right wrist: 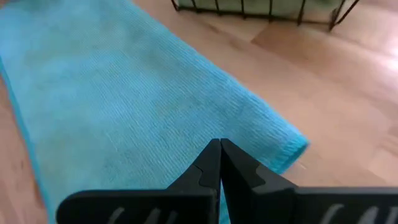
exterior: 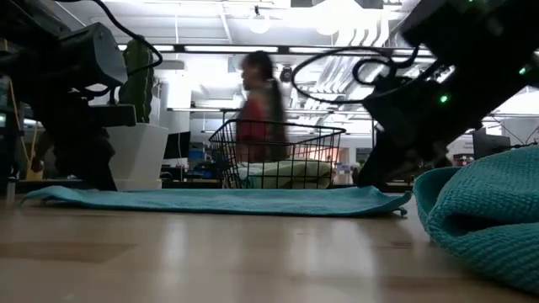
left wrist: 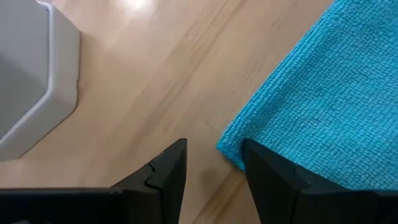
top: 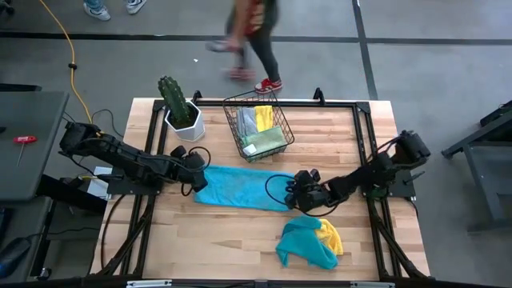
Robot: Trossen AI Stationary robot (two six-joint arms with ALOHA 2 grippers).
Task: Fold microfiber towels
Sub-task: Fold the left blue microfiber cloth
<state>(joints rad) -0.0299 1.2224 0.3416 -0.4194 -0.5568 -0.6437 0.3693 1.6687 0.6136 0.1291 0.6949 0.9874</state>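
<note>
A teal-blue towel [top: 240, 186] lies flat and spread long across the table's middle; it also shows in the low view [exterior: 219, 200]. My left gripper [top: 197, 174] is open at the towel's left end. In the left wrist view [left wrist: 214, 146] its fingers stand on either side of the towel's corner [left wrist: 225, 147]. My right gripper [top: 295, 193] is shut low over the towel's right end [right wrist: 273, 140]. A crumpled teal and yellow towel pile [top: 310, 241] lies near the front right. Other towels lie in the black wire basket [top: 258, 126]. My left gripper has one finger [left wrist: 273, 174] over the towel's edge beside the corner and the other over bare wood; I cannot tell whether either touches the cloth. My right gripper points its shut fingertips [right wrist: 219, 155] down at the towel's right end; I cannot tell whether they touch it.
A cactus in a white pot [top: 182, 114] stands at the back left, close to my left arm. The wire basket stands behind the towel at the back middle. A person [top: 252, 40] walks past beyond the table's far edge. Bare wood lies along the front left.
</note>
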